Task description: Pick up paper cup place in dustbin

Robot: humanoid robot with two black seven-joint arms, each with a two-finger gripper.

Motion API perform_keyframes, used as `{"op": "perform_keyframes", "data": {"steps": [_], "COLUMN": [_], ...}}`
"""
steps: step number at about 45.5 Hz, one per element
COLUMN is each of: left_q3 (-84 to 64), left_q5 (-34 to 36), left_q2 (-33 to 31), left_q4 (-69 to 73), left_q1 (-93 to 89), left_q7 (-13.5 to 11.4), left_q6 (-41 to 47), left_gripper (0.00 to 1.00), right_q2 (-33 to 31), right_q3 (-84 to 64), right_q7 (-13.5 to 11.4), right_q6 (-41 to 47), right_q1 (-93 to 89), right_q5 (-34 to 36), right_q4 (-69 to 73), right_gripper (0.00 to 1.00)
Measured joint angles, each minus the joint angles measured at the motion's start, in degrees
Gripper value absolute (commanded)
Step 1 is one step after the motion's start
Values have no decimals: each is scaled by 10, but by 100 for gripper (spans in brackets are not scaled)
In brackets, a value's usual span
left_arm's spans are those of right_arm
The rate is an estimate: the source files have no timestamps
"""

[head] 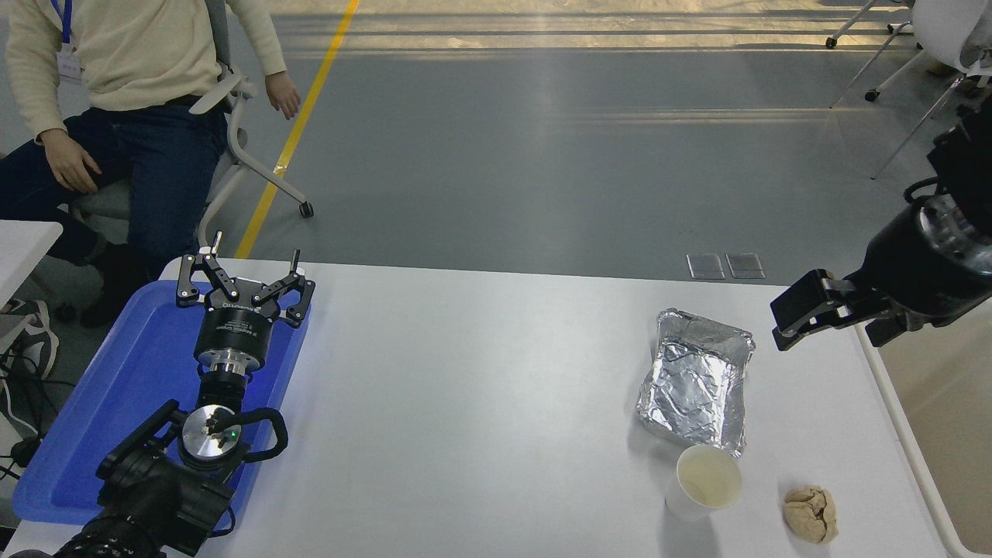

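The paper cup [704,482] stands upright near the table's front right, white with a cream inside and nothing in it that I can see. The dustbin [903,434] is the cream-white bin at the right edge, only partly in frame. My right gripper [841,325] hovers open and empty above the table's far right, by the bin's rim, well behind the cup. The left gripper [242,280] rests open over the blue tray at the left.
A crumpled silver foil tray [696,380] lies just behind the cup. A tan paper wad [811,512] sits to the cup's right. The flat blue tray [116,387] lies under the left arm. A person [116,85] sits on a chair at the far left.
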Motion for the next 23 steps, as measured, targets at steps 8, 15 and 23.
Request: {"op": "perform_keyframes", "data": {"steps": [8,15,23], "left_q3": [0,0,0], "left_q5": [0,0,0], "left_q2": [0,0,-1], "left_q4": [0,0,0], "left_q1": [0,0,0], "left_q7": [0,0,-1], "left_q6": [0,0,0], "left_gripper": [100,100,100], "right_q2": [-2,-3,-11], "right_q3": [-3,-1,5], "right_q7": [0,0,0], "right_q6": [-9,-33,-53], "right_q1": [-18,-46,-84], "right_q5": [0,-1,-3], "right_q4": [1,1,0], "right_gripper": [100,100,100]}}
